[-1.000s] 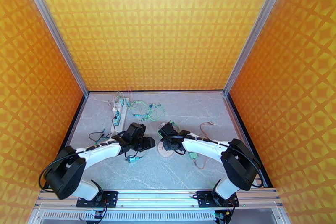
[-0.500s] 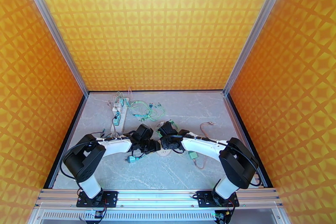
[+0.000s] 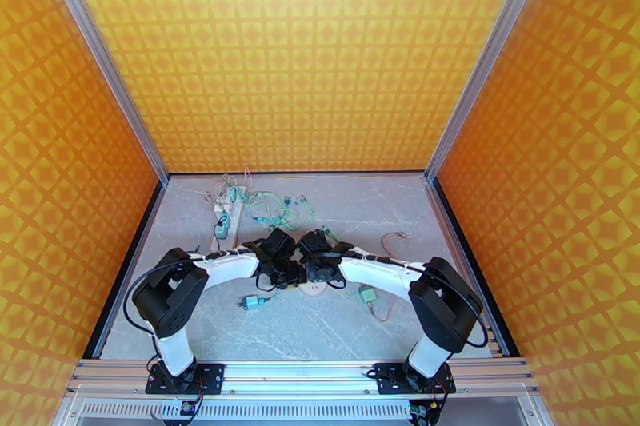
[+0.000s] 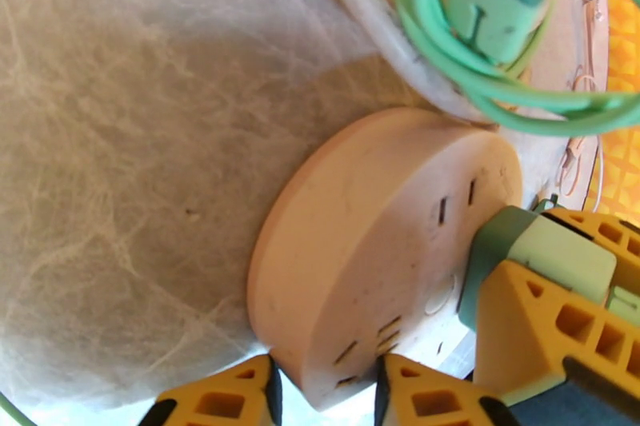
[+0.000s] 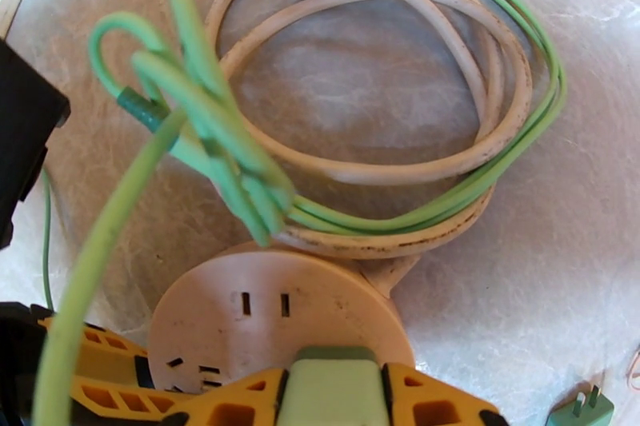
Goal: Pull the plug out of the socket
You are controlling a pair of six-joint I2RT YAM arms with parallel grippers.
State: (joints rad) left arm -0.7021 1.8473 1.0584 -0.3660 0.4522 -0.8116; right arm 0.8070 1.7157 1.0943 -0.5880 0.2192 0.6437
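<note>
The round socket (image 3: 317, 288) is seen near the middle of the table (image 3: 336, 336), with a gripper at either side of it. The green plug (image 5: 332, 380) is seated at the socket's rim and is clamped tightly between the fingers of the right gripper (image 5: 332, 400). The left gripper (image 4: 324, 397) is narrowed onto the disc's opposite edge, the rim pinched between its fingers. A coiled white cable (image 5: 448, 76) is laid just behind the socket, while bare tabletop is left toward the near edge.

No legible text or markings
</note>
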